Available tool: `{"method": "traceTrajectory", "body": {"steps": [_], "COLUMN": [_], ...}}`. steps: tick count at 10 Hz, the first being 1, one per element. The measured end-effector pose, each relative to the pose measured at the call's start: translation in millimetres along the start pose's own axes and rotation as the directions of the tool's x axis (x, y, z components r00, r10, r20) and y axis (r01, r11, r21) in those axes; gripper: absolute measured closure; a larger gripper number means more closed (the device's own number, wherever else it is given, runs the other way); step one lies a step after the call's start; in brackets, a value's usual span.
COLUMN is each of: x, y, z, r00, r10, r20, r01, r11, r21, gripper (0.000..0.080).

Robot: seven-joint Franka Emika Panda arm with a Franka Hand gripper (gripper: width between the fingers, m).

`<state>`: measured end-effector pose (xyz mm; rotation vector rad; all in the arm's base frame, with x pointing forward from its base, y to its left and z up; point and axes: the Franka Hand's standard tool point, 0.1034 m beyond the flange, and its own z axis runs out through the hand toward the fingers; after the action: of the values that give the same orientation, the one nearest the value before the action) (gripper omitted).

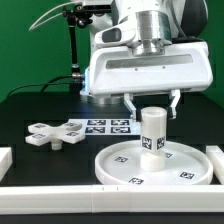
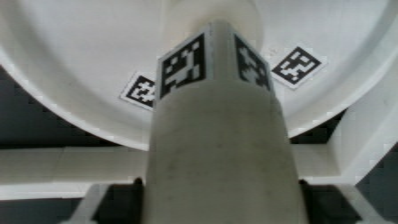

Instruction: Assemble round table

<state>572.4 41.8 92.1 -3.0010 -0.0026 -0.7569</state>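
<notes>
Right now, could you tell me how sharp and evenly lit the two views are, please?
Exterior view: evenly lit, no harsh glare, the tags on the disc small but distinct. Wrist view: the leg looms close, soft and shaded grey towards the lens, its tags stretched by perspective.

The arm comes down from the top edge of the exterior view, its last grey link leaning. Below it sits the broad white wrist housing, held at a tilt. The gripper points down at a slant. Its two fingers hang one on each side of the white leg, the jaws closed on it.
</notes>
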Motion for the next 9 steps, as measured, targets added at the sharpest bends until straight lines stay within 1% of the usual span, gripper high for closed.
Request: {"method": "traceTrajectory", "body": {"steps": [2,3,4,6,7,8,9], "x": [-0.4,-0.3,0.6,7.0,11.7,17.4,27.2], "y": [0.0,0.0,0.1,0.3,2.4,2.2,-0.3], "z": [0.3,0.2,-0.6,-8.0,-13.1,-16.9,-19.5], "r00": [1.000,1.000,1.000,1.000,1.000,0.999,0.998], "r10": [0.000,0.000,0.000,-0.001,0.001,-0.003,-0.011], "r20": [0.001,0.001,-0.001,0.005,0.014,0.040,0.058], "r01": [0.000,0.000,0.000,0.001,-0.001,0.003,0.010], "r11": [1.000,1.000,1.000,1.000,1.000,1.000,1.000], "r21": [0.000,0.000,0.000,0.003,0.003,0.010,0.020], "gripper": [0.0193,0.0193,0.0158,0.0151,0.0151,0.0151,0.0151]}}
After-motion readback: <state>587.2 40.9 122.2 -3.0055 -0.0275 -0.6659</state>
